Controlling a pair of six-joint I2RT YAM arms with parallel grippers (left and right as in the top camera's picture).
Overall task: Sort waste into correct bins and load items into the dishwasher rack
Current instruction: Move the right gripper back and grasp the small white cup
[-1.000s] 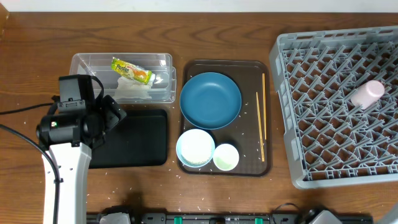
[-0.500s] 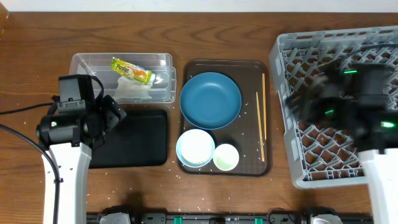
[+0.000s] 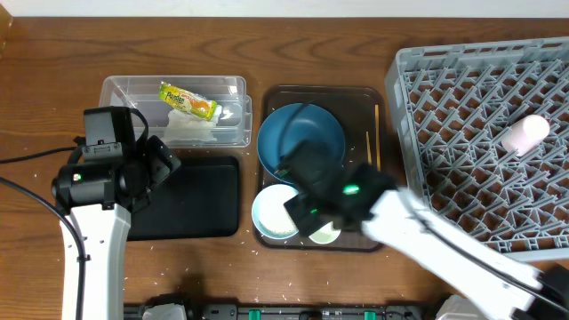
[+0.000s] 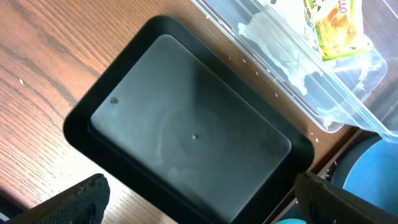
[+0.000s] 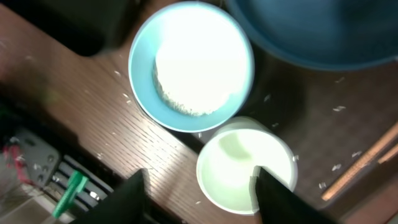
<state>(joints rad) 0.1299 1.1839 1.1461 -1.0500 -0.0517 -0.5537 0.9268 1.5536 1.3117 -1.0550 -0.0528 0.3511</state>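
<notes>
Waste binned, one cup racked, dishes not yet loaded.
Rack (image 3: 404,178) at 3 o'clock holds only the cup (image 3: 526,133). The plate (image 3: 302,133), bowls (image 5: 189,68) and chopsticks (image 3: 377,120) sit at centre. Wrapper (image 3: 188,100) and tissue (image 3: 187,129) lie at 10 o'clock. Left end effector (image 4: 202,202) gapes wide; right end effector (image 5: 202,193), jaws apart, hovers over the small bowl (image 5: 236,168).

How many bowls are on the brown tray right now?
2. A larger bowl with rice sits at the brown tray's near-left corner; a smaller bowl sits just right of it. The right arm may hide more.
</notes>
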